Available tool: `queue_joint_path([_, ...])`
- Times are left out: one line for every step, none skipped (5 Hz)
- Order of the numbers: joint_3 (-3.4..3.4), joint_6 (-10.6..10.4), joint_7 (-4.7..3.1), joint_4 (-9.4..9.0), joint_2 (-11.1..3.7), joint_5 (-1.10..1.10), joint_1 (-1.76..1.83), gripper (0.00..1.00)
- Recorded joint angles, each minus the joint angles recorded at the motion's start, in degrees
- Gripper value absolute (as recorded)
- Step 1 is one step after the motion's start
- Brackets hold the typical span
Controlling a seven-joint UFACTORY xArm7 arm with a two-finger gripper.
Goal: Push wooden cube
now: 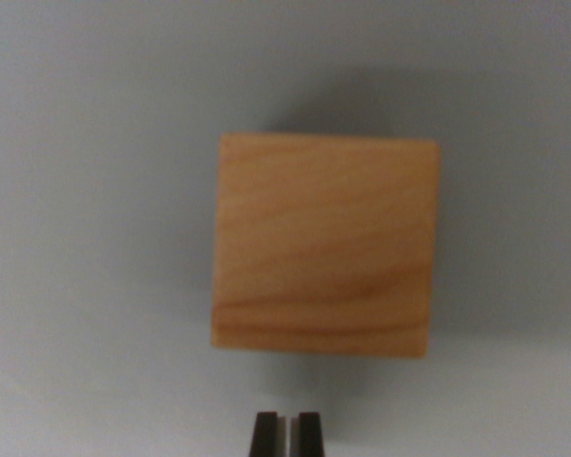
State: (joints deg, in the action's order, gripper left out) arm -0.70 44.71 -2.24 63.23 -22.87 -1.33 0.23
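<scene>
Just below the wooden cube (324, 245) sits the near-closed gripper (286, 433).

The worktop (86, 238) is a plain, uniform pale grey-blue surface that fills the whole wrist view. It carries no visible markings, seams or texture. A soft dark shadow (495, 200) lies on it in the upper middle and toward the wrist view's right, with blurred edges that fade into the surrounding surface. The lower portion of the worktop appears slightly lighter. The overall view is mildly out of focus.
</scene>
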Motion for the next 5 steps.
queue_joint_path([0.0, 0.0, 0.0, 0.0, 0.0, 0.0, 0.0, 1.0])
queue_joint_path([0.01, 0.9, 0.02, 2.29, -1.4, 0.03, 0.0, 1.0])
queue_joint_path([0.01, 0.9, 0.02, 2.29, -1.4, 0.03, 0.0, 1.0])
queue_joint_path([0.03, 1.9, 0.03, 4.77, -2.9, 0.06, 0.0, 1.0])
queue_joint_path([0.03, 1.9, 0.03, 4.77, -2.9, 0.06, 0.0, 1.0])
